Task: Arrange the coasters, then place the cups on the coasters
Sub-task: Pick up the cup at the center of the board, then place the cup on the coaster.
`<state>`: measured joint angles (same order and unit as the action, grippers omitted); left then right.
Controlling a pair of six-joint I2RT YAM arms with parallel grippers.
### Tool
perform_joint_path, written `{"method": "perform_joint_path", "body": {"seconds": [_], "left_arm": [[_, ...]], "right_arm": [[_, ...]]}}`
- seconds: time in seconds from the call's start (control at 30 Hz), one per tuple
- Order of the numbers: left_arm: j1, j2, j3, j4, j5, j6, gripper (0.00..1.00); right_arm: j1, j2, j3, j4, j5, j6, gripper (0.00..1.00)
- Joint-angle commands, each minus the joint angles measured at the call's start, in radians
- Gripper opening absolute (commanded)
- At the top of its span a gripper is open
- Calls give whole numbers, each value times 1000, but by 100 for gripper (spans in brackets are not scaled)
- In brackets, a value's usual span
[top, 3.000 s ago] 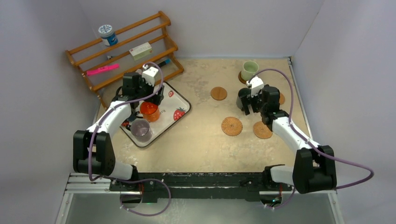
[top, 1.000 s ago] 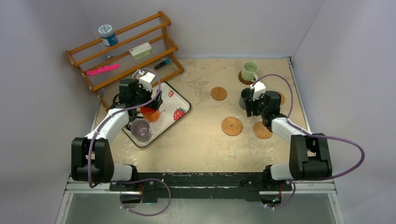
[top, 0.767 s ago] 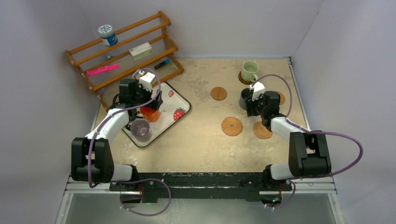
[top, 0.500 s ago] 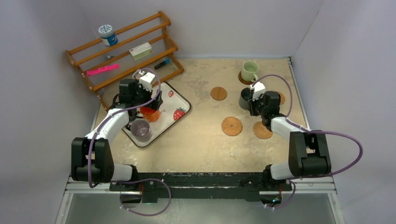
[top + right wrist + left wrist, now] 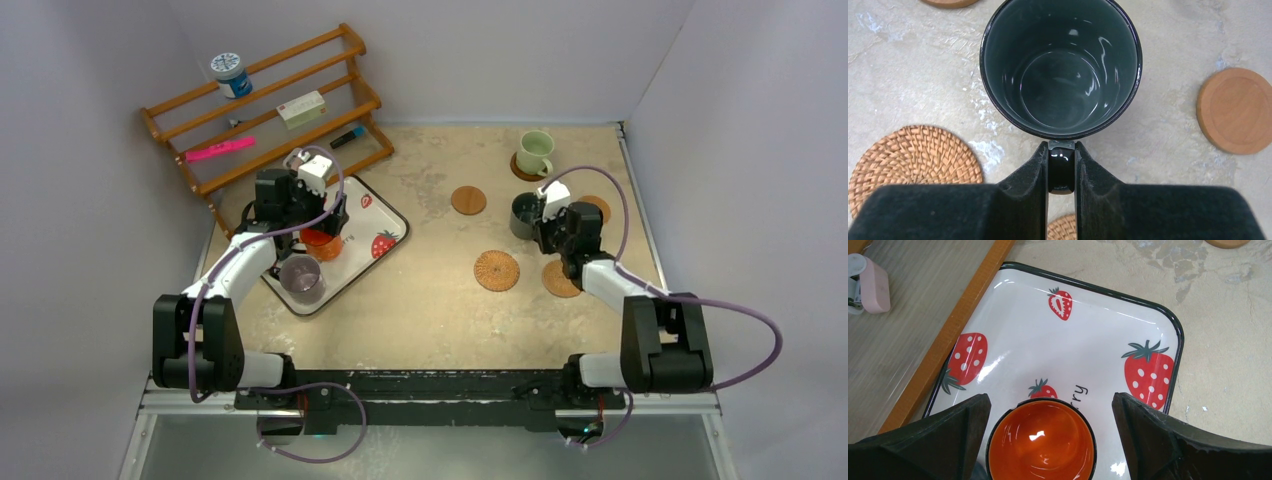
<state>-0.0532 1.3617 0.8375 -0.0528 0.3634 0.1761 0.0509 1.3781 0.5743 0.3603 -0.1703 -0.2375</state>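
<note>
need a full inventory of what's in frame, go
coasters: five, brown, table's right half
pale green cup: one, on the far coaster
dark grey-green cup: one, amid the coasters
orange cup: one, on tray
purple-grey cup: one, on tray
tray: one, white with strawberries, left
rack: one, wooden, far left
jar: one, blue-white, on rack
left gripper: jaws open, flanking orange cup
right gripper: jaws shut on dark grey-green cup's handle

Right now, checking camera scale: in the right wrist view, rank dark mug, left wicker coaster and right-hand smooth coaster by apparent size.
1. dark mug, rim nearest the camera.
2. wicker coaster.
3. smooth coaster, cropped by the frame, so unsure.
</note>
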Motion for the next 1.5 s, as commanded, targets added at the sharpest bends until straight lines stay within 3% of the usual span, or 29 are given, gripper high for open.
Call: {"method": "perform_joint_path", "body": {"seconds": [0.0, 0.37, 0.87, 1.47], "left_arm": [[6, -19, -5, 38, 23, -2, 100], [6, -17, -5, 71, 25, -2, 100], [6, -15, -7, 71, 65, -2, 100], [6, -11, -13, 79, 125, -6, 100]], "right_arm": [[-6, -93, -19, 96, 27, 11, 0], [-49, -186, -51, 160, 69, 64, 0], [-272, -205, -21, 187, 37, 107, 0], [-394, 42, 40, 376, 8, 145, 0]]}}
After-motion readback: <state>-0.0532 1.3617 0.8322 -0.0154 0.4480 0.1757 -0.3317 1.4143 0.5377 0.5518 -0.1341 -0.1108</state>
